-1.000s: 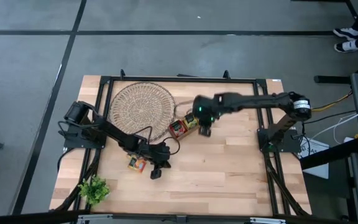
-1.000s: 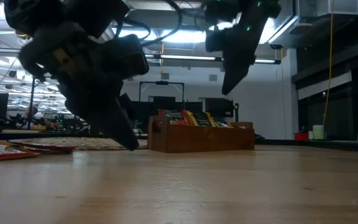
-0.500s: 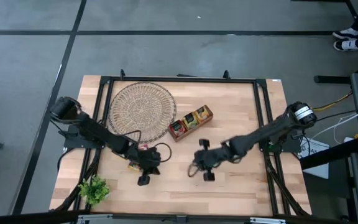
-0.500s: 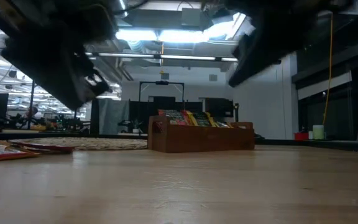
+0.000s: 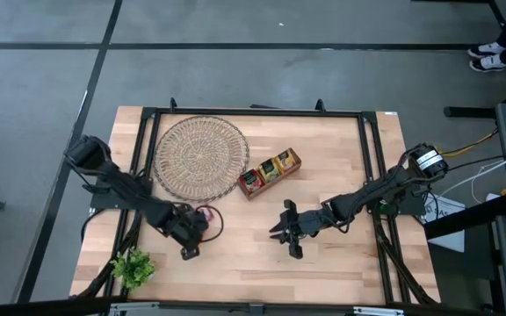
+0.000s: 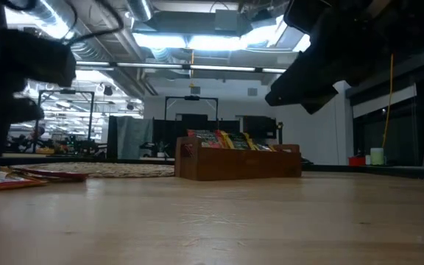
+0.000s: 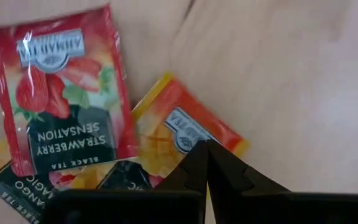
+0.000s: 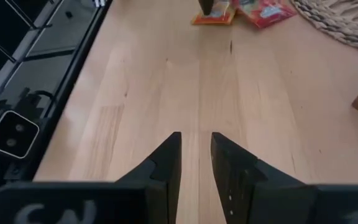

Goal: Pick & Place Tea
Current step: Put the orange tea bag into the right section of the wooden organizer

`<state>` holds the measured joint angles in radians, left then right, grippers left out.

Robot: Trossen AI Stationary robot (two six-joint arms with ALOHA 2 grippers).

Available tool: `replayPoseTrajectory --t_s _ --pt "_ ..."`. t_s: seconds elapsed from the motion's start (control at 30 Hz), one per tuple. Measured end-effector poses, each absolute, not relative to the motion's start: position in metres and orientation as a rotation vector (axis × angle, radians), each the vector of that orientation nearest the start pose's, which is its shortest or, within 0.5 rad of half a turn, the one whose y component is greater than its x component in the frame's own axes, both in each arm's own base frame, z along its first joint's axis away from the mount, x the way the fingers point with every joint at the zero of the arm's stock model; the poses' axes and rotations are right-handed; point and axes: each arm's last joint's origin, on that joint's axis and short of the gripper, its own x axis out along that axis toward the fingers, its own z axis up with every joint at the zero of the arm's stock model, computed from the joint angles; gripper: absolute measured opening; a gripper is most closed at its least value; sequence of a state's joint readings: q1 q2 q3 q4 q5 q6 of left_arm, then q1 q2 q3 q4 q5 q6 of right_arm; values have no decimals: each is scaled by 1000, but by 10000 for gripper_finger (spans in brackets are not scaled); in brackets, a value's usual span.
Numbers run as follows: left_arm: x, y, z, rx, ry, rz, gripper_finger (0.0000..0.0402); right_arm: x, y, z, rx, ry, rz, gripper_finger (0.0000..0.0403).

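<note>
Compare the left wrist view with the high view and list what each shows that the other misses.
Only the left wrist view shows the print on the loose sachets: a red strawberry black tea sachet lying partly over an orange mango sachet, with the left gripper shut just above them.

Only the high view shows the wicker dish, the wooden tray, the small green plant and the right gripper over bare wood.

Both show the wooden table.

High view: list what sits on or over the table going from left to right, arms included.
Small green plant → left gripper → woven wicker dish → wooden tea tray → right gripper, hanging over bare wood.
</note>
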<state>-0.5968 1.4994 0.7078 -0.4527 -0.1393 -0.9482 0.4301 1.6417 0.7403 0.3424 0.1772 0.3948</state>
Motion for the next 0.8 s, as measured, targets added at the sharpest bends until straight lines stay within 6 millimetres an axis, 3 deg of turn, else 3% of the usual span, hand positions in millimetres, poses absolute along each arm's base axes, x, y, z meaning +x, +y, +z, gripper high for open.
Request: replayPoseTrajectory --t_s 0.17,0.33,0.5,0.8 --pt "216 -142 123 -400 1279 185 3 292 128 161 207 573 134 88" --pt "234 -151 116 -393 1143 46 3 293 128 161 206 568 125 88" --pt "254 -141 116 -336 982 27 2 295 129 166 231 514 136 88" --pt "299 -126 91 -322 814 -85 3 315 138 161 269 472 140 88"
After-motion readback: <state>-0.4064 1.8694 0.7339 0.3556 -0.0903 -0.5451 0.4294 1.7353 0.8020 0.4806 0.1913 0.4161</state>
